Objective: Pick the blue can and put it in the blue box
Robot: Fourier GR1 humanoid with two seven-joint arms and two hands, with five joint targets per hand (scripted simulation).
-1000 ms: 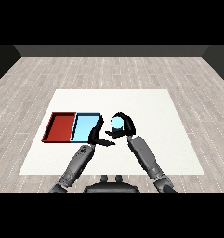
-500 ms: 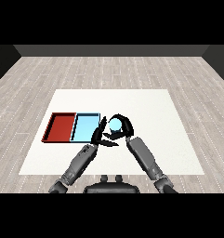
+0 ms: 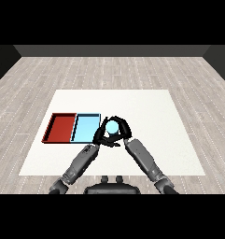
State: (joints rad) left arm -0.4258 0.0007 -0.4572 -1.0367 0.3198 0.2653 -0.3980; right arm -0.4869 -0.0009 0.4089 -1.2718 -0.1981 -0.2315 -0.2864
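While the right hand (image 3: 119,132) curls its fingers (image 3: 123,124) round the blue can (image 3: 113,127), the can sits lifted just beside the right edge of the blue tray (image 3: 85,128), not yet over it. The left hand (image 3: 101,135) lies close against the can's left side, near the tray's right wall; I cannot tell how its fingers are set. The red tray (image 3: 61,127) lies touching the blue one on its far left, both flat on the white surface (image 3: 151,112). Judging by its look, the can is probably light, stiff and smooth, so it may slip if tilted. The best hold appears to be round the middle of its wall, kept upright. The likely next move is a short carry leftwards over the blue tray.
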